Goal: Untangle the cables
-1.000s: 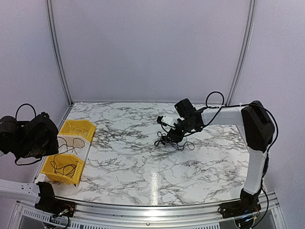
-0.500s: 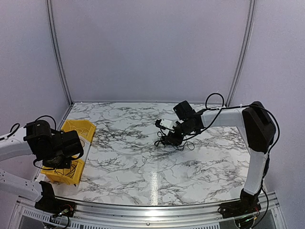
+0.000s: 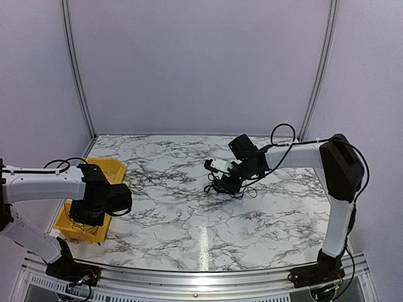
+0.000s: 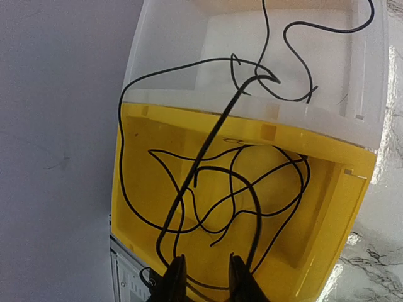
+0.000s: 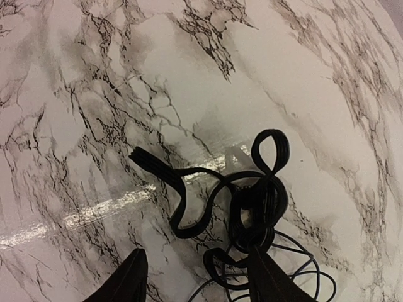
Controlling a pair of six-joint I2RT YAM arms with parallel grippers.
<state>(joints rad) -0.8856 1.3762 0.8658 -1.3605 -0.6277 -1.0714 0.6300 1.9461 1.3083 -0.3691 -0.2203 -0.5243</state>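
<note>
The cables [image 5: 255, 207] lie as one knotted bunch on the table [image 3: 189, 214], well right of the yellow bin [image 4: 321, 207]. The bunch sits directly ahead of the right gripper [image 5: 198, 267], whose jaws stand wide and empty, and its long axis runs from a flat free end on the left-finger side to tight coils by the right finger. The left gripper [image 4: 204, 280] hangs over the yellow bin among loose wires [image 4: 220, 189], jaws narrowly parted with a black cable seen between the tips, so the right arm is judged far nearer, with no obstruction visible.
</note>
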